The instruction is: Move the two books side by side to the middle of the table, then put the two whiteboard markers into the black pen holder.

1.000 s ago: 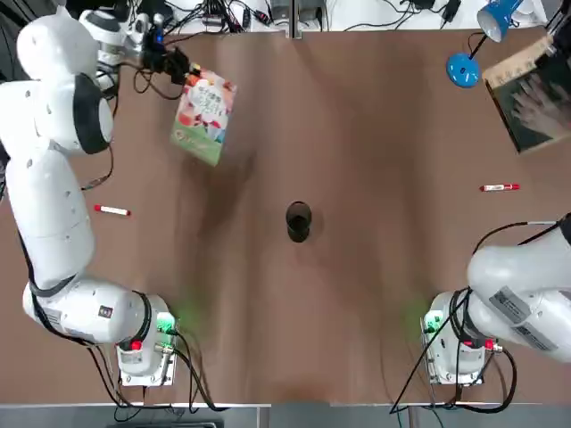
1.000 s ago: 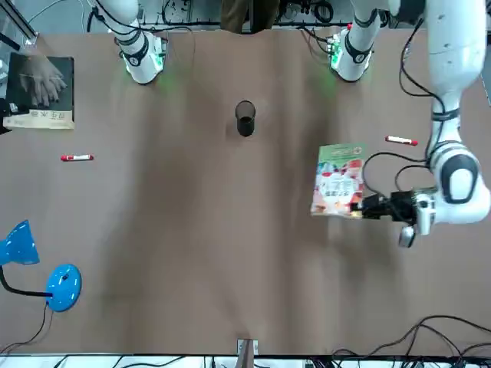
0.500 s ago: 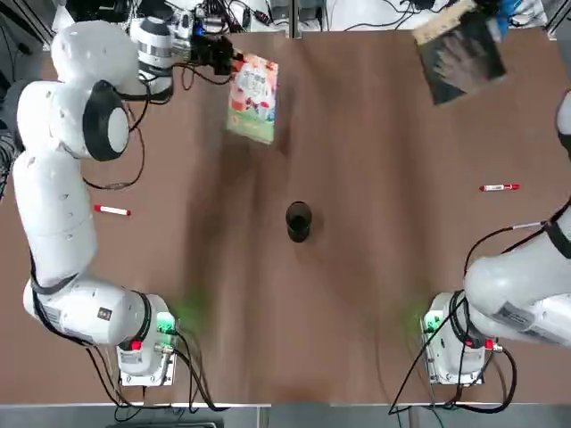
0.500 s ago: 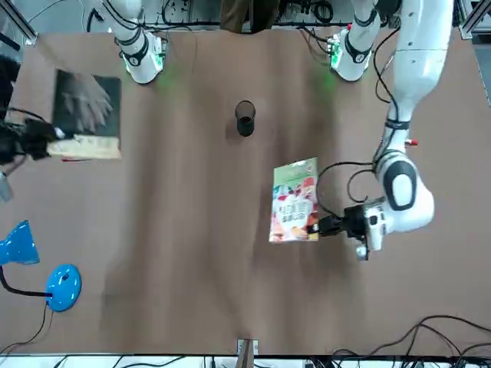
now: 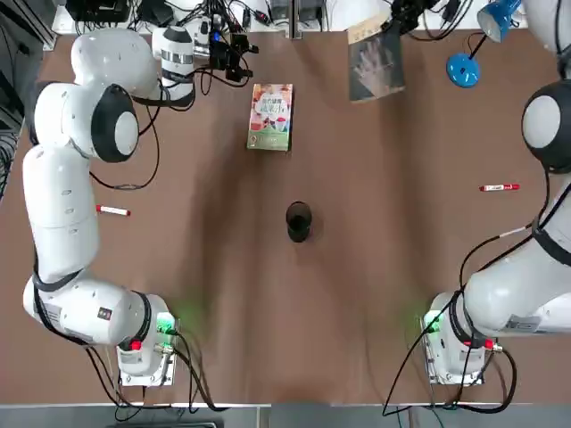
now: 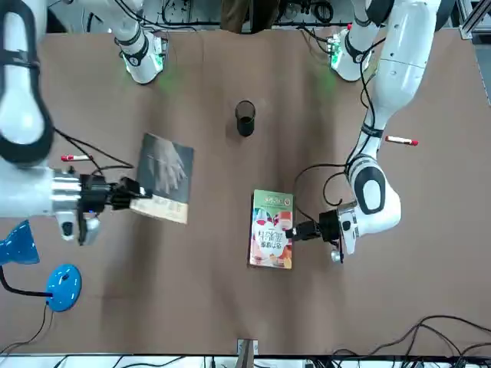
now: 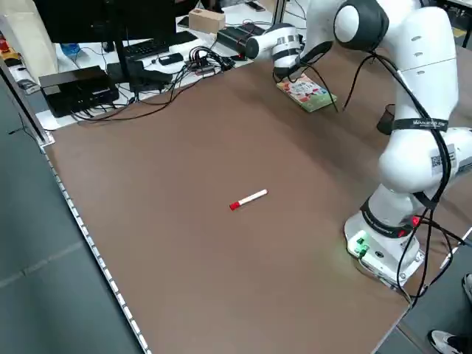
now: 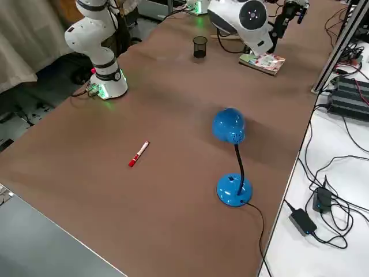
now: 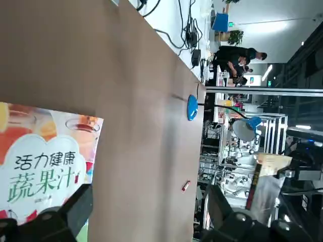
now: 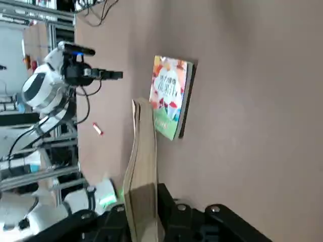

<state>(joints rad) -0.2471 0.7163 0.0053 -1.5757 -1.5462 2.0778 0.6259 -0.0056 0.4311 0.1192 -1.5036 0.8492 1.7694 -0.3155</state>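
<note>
Desk (image 5: 401,267): your right fingers (image 10: 169,201) clamp dark book (image 5: 376,67); from it, overhead, floral book (image 5: 270,117) lies toward eight o'clock, left fingers (image 9: 78,206) apart beside it.

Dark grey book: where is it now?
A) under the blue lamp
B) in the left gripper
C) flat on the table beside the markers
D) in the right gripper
D: the right gripper has its fingers closed on the dark grey book.
</note>
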